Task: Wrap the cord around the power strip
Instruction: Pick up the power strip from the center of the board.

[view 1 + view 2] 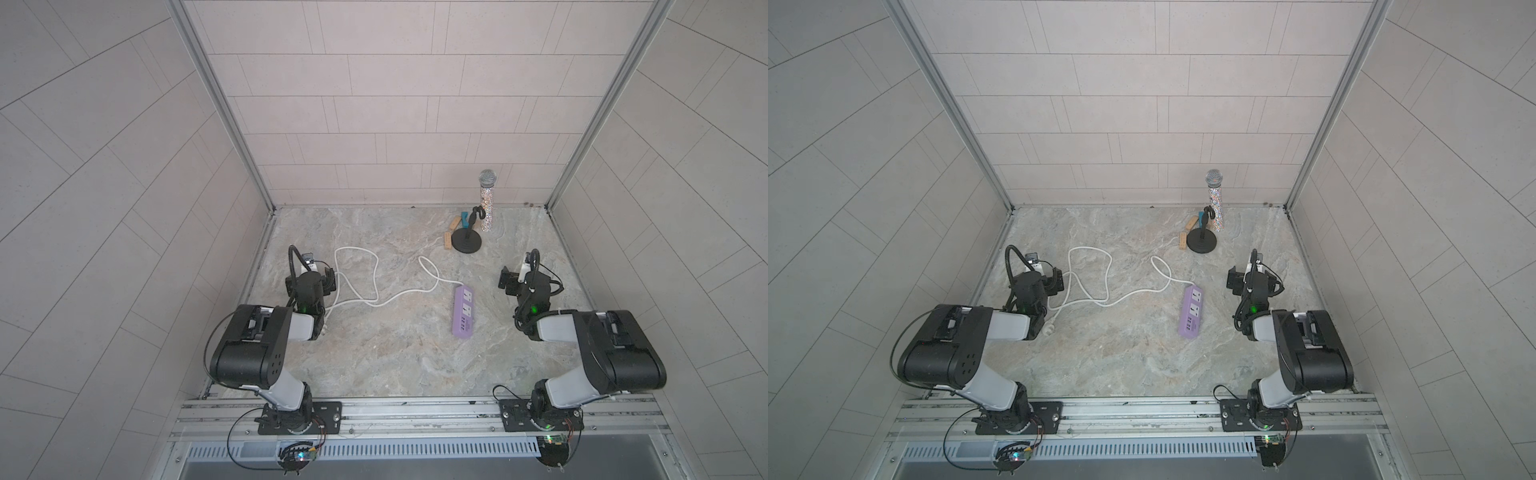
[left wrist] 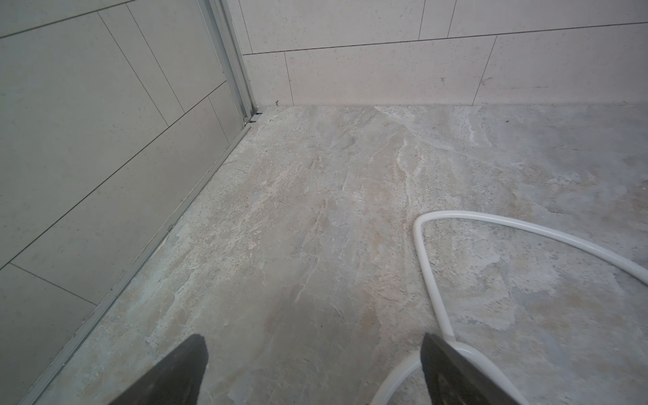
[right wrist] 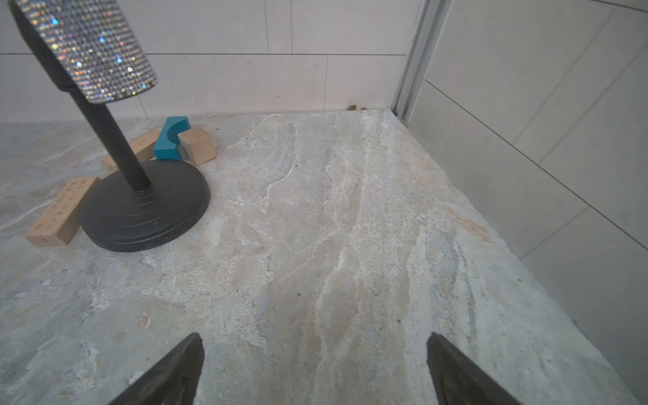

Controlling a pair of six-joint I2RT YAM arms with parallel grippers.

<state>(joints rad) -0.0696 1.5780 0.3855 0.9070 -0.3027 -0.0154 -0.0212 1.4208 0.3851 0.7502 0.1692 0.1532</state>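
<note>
The lavender power strip (image 1: 464,309) lies flat on the marbled grey desk (image 1: 374,357). Its white cord (image 2: 456,214) sprawls loose from it toward the left claw (image 2: 312,340), which is spread apart and empty. The right claw (image 3: 314,338), on the strip's other side, is the same. Pale tiled walls (image 1: 395,104) close in the desk. Beyond the strip, the print on a wooden block (image 3: 61,212) is illegible.

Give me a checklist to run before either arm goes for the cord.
1. Left jaws open, nothing between them: ok.
2. Right jaws open, nothing between them: ok.
3. Cord lying loose on the table, not wrapped: ok.
4. Cord free of tangles: cannot tell; its loops cross near the left arm.
5. Power strip flat, sockets up: ok.
6. Plug clear for a grasp: cannot tell; it lies close beside the left arm.
</note>
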